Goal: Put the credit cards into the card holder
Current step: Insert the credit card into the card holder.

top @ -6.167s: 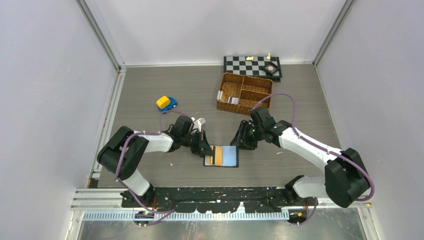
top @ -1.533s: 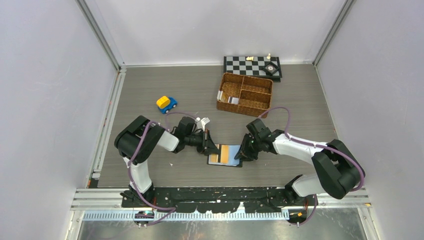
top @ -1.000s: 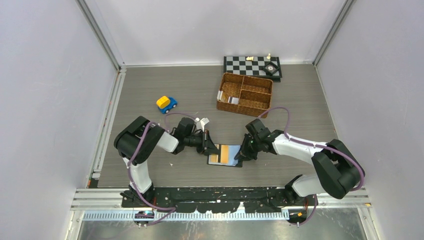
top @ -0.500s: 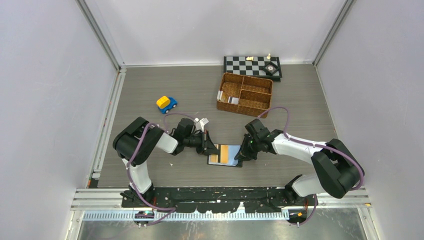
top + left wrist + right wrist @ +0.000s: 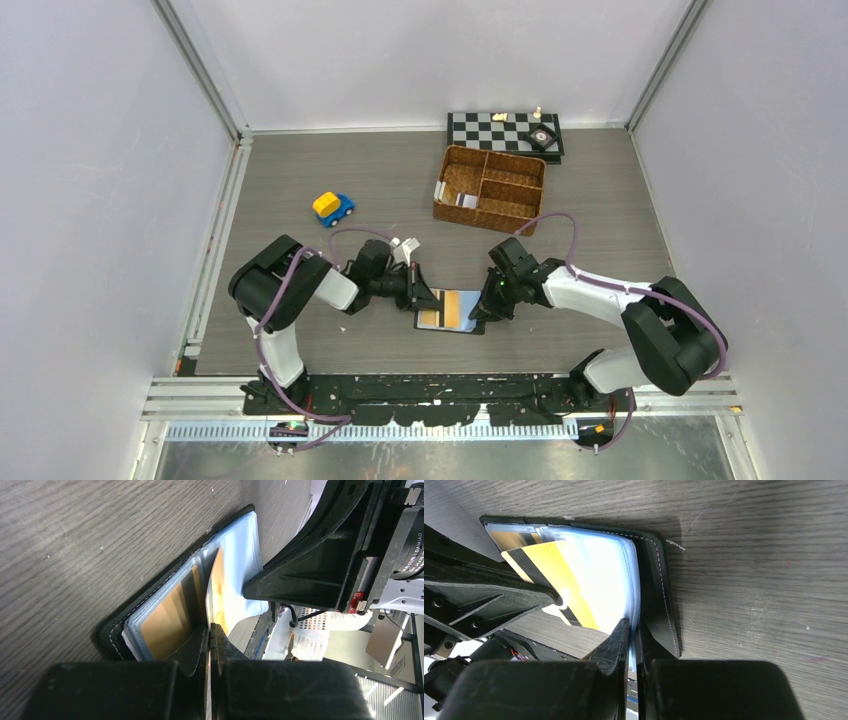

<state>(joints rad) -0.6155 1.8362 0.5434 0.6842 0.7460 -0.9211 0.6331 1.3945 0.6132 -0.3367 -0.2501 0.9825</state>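
Feeding a tan-orange card [image 5: 549, 575] into the open card holder [image 5: 658, 590] on the table [image 5: 300, 180] with left hand [image 5: 210, 630] clenched on it, right hand [image 5: 631, 626] pinching a sleeve [image 5: 614, 570], one card [image 5: 170, 625] apparently sleeved, more cards [image 5: 452, 198] left in the basket [image 5: 488, 217]

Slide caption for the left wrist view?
Left pincer holds an orange card edge-on over the open wallet.

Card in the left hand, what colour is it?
Yellow-orange card with a black stripe; right wrist view shows it best.
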